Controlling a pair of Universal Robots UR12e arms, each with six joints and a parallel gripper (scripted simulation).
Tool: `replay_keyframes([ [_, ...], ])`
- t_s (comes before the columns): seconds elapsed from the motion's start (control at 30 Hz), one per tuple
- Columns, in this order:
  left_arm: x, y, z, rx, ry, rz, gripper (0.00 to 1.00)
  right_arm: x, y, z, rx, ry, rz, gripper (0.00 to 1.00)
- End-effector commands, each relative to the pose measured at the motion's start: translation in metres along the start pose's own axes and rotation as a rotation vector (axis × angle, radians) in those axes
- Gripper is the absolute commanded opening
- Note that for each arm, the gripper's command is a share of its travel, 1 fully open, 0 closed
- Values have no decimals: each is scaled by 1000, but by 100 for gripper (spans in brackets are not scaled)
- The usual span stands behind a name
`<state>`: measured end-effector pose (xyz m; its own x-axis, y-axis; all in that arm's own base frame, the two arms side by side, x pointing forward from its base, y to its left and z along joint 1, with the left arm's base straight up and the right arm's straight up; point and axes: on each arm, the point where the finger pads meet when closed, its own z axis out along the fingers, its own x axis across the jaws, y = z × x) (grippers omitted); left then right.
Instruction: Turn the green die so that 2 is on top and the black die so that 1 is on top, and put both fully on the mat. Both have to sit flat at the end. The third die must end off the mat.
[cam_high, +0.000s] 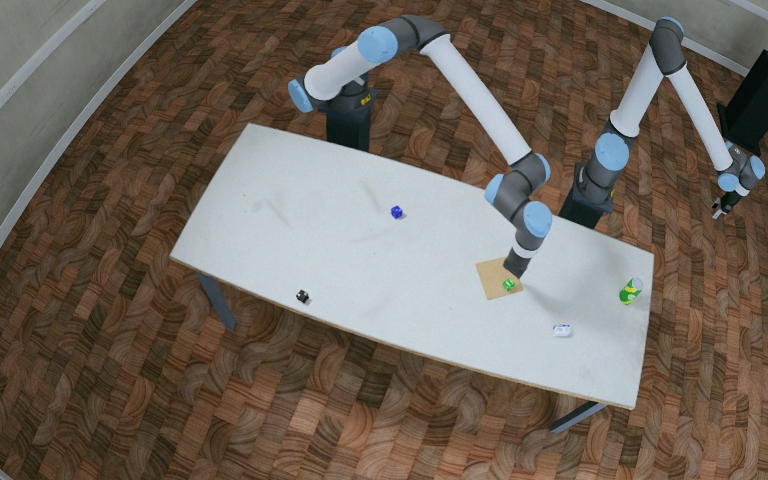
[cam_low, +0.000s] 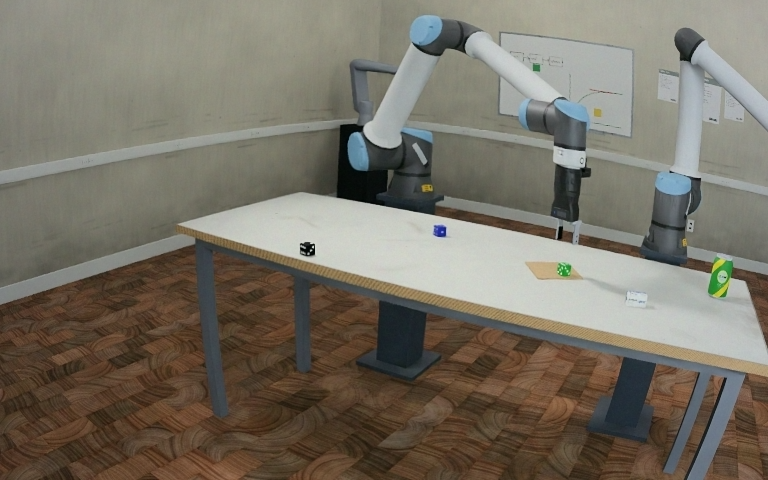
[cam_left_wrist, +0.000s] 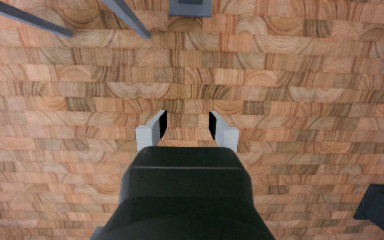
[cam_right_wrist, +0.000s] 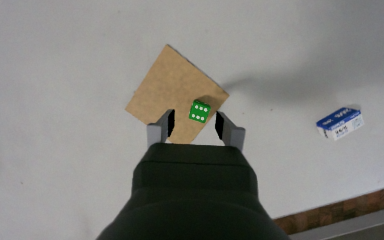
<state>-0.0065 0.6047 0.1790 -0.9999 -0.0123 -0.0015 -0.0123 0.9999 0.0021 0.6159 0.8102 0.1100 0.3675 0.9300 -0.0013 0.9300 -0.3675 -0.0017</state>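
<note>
The green die (cam_high: 508, 284) (cam_low: 563, 268) (cam_right_wrist: 200, 111) lies on the tan mat (cam_high: 488, 277) (cam_low: 538, 271) (cam_right_wrist: 165, 80), close to one edge. Its top face shows two rows of three pips. The black die (cam_high: 302, 296) (cam_low: 306, 249) lies off the mat near the table's long front edge; its top number is too small to tell. The blue die (cam_high: 396, 212) (cam_low: 439, 230) lies off the mat, toward the arms' side. My right gripper (cam_low: 567, 238) (cam_right_wrist: 195, 119) is open and empty, pointing down above the green die. My left gripper (cam_left_wrist: 188, 119) (cam_high: 715, 210) is open and empty, over the floor beyond the table.
A small white and blue box (cam_high: 561, 330) (cam_low: 636, 298) (cam_right_wrist: 341, 123) lies on the table (cam_high: 430, 316) beyond the mat. A green and yellow can (cam_high: 630, 290) (cam_low: 719, 276) stands near the table's right end in the top and exterior views.
</note>
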Motion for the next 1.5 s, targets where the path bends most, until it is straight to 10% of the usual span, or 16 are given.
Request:
replay_keyframes([
  [0.0,2,-1,2,2,1,-2,100,3,2,-1,-2,1,73,100],
  [1.47,2,-1,2,2,1,-2,100,7,6,-1,-2,2,278,87],
])
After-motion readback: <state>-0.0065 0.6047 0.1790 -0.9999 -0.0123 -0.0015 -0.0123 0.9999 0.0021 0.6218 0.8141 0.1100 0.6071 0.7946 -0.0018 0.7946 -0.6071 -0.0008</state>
